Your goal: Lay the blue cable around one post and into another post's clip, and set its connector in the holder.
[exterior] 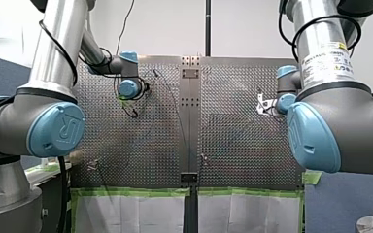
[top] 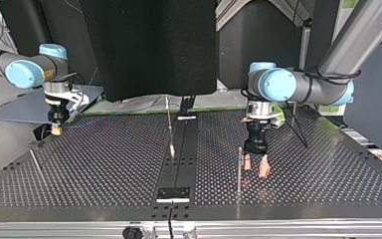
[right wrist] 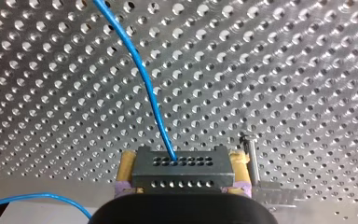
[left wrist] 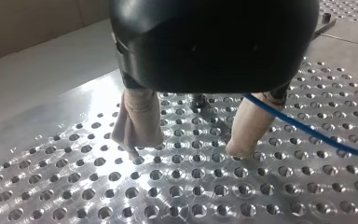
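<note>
In the right wrist view my right gripper [right wrist: 182, 173] is clamped on the dark connector [right wrist: 182, 163], with a yellow pad pressed to each end of it. The blue cable [right wrist: 144, 79] leaves the connector's upper face and runs away over the perforated table [right wrist: 284, 70]. A thin post [right wrist: 251, 156] stands just beside one pad.

In the left wrist view my left gripper [left wrist: 191, 149] is spread wide. Its beige-padded fingers [left wrist: 137, 121] hang just above the table with nothing between them. The cable passes the outer side of one finger, not through the gap. I cannot tell whether it touches that finger.

In the top view my left gripper hangs right of the middle, fingers apart, just beside a tall post [top: 239, 169]. My right gripper is at the far left, well apart from it.

In the front view my right arm carries a white label [exterior: 328, 60], its print too small to read. The blue joint cap [exterior: 58, 128] on my left arm bears a pale mark with an R.
</note>
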Motion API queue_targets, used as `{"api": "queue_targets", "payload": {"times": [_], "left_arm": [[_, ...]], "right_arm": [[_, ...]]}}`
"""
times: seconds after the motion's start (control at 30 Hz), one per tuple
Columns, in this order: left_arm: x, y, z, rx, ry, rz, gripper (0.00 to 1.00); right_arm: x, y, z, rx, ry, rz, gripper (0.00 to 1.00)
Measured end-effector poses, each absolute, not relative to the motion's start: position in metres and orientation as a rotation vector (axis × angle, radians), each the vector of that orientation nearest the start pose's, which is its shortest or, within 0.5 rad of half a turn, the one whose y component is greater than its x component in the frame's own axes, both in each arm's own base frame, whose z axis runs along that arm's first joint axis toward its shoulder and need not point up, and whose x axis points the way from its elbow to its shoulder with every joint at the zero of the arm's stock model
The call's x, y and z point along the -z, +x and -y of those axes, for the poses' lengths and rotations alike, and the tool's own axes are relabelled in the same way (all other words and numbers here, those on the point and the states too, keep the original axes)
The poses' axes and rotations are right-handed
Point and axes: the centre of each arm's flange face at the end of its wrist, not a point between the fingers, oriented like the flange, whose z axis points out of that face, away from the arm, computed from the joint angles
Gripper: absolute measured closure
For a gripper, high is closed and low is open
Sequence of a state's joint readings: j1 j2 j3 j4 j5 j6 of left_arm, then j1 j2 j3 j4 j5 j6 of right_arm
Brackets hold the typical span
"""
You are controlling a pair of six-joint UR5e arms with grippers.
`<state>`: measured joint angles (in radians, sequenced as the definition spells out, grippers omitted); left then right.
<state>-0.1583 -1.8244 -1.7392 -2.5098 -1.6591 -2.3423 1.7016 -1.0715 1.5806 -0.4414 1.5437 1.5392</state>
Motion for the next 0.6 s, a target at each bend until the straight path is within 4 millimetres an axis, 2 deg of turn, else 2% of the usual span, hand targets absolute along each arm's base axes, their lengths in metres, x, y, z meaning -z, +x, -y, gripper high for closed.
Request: {"api": "queue_targets", "payload": {"times": [0.6], "left_arm": [[-0.336, 0.556, 0.214, 0.718, -0.494, -1.309, 0.0]], "right_arm": [[-0.242, 0.195, 0.62, -1.228, 1.382, 1.188, 0.99]]}}
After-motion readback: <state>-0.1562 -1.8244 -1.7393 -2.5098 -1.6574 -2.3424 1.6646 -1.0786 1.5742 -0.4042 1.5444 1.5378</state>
